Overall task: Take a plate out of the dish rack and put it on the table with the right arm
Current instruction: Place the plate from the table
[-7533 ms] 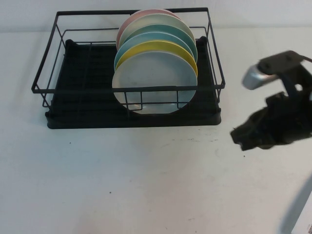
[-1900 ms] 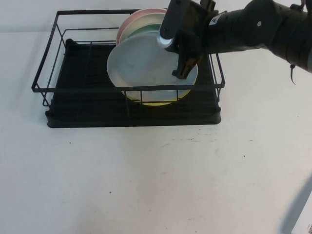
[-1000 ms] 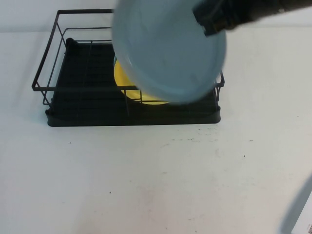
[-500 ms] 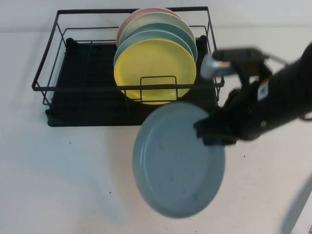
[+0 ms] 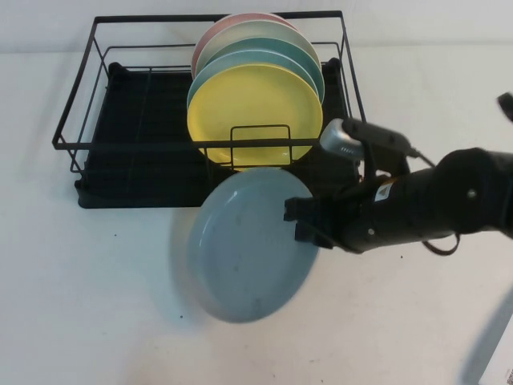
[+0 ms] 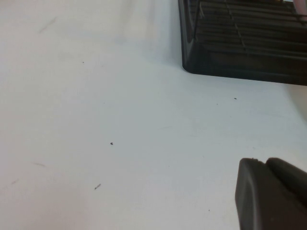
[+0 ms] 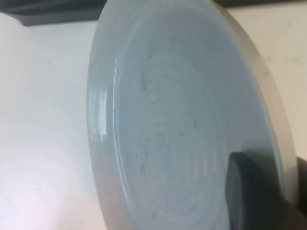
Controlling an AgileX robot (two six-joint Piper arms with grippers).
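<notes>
My right gripper is shut on the right-hand rim of the pale grey-blue plate. The plate hangs tilted just in front of the dish rack, low over the white table, casting a shadow on its left. In the right wrist view the plate fills the frame; one dark finger lies on its inner face and the other sits behind the rim, with the gripper clamped across that edge. My left gripper is shut and holds nothing, low over bare table near a corner of the rack.
A yellow plate stands foremost in the rack, with teal-rimmed plates and a pink one behind it. The rack's left half holds no plates. White table stretches to the left and front of the held plate.
The right arm has carried the plate from high over the rack down in front of it. In the last half second the plate moved lower and a little left, closer to the table.
</notes>
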